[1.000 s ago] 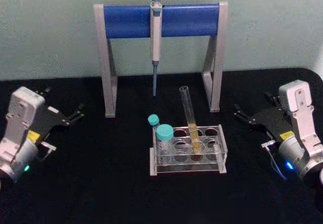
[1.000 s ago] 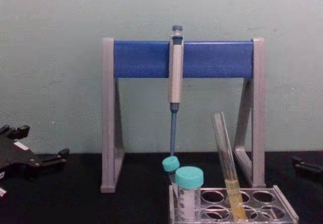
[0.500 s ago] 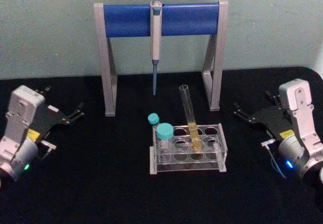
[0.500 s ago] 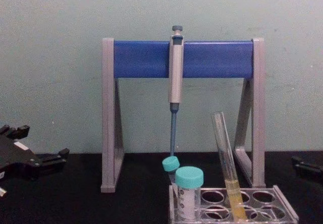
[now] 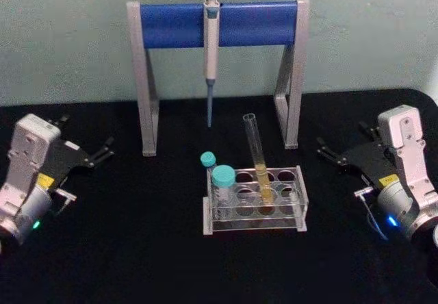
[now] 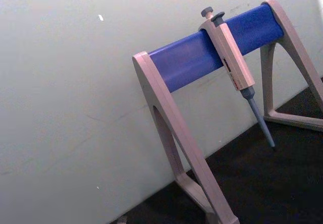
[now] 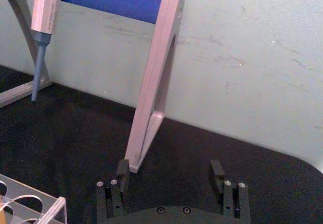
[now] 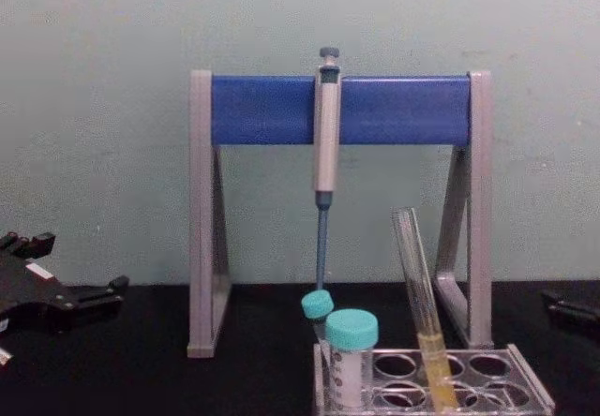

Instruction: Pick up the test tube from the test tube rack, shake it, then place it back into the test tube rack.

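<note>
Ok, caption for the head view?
Test tube leaning in its rack, both grippers open at either side.

You have a matt black surface (image 5: 137, 249), cloth-like, under everything. On it the test tube rack (image 5: 254, 208) is clear, glossy plastic, and the test tube (image 5: 256, 155) leaning in it is smooth clear glass. Beside that tube in the rack, the two short tubes (image 5: 222, 184) carry matt teal plastic caps. Behind the rack, the stand (image 5: 217, 71) has dull grey legs and a smooth blue crossbar, with a grey plastic pipette (image 5: 211, 51) hanging from it. The wall (image 5: 68, 37) behind the stand is matt, scuffed paint.
</note>
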Robot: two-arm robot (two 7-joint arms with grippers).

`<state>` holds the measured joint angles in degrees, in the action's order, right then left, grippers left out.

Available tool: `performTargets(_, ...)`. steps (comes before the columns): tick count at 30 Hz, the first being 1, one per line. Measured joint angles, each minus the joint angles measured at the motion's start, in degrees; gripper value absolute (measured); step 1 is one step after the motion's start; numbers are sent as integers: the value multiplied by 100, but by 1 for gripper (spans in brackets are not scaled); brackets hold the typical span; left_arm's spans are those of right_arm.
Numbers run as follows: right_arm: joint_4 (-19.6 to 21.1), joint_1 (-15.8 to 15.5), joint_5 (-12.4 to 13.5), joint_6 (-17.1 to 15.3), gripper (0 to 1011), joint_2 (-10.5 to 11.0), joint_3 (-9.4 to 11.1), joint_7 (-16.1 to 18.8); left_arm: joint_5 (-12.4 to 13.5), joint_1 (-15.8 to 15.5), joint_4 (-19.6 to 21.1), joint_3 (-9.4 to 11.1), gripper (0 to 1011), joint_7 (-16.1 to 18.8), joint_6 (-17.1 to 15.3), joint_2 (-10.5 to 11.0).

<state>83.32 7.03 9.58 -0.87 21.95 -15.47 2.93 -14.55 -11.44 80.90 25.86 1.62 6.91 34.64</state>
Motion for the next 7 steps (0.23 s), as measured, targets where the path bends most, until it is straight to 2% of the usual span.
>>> performTargets(7, 0, 0, 0, 0, 1000, 0, 0, 0, 0, 0, 0, 0, 1001, 0, 0, 0)
